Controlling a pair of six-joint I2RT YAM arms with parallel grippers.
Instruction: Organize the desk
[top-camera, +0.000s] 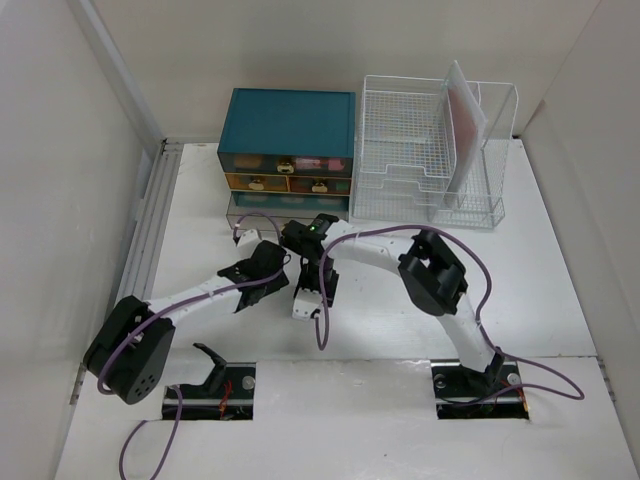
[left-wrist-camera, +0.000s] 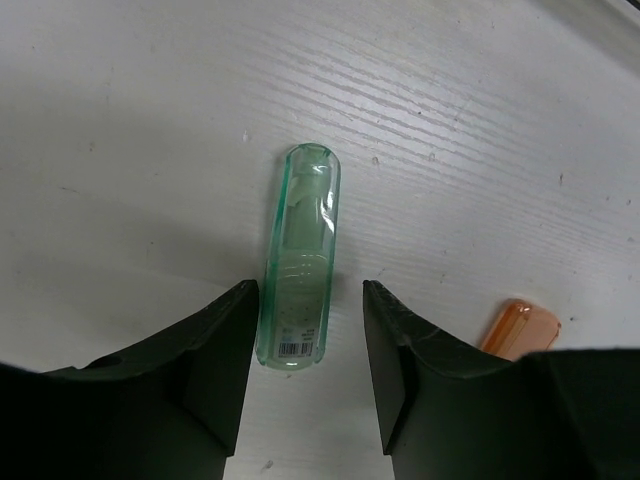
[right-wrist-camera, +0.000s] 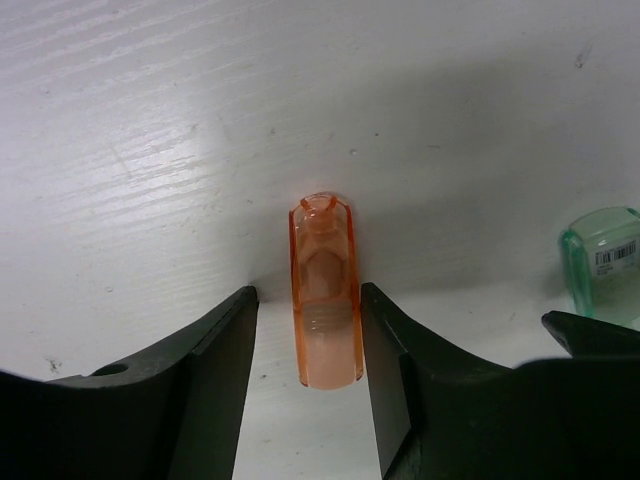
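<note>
The white desk carries two small see-through cases. In the left wrist view a green case with a barcode label lies flat. My left gripper is open, and the near end of the case lies between the jaws, closer to the left finger. In the right wrist view an orange case lies flat between the jaws of my open right gripper, almost touching the right finger. From above, both grippers, left and right, meet low over the desk's middle and hide both cases.
A teal drawer box stands at the back. A white wire rack holding an upright pink sheet stands at the back right. A ribbed metal rail runs along the left edge. The orange case lies right of the left gripper.
</note>
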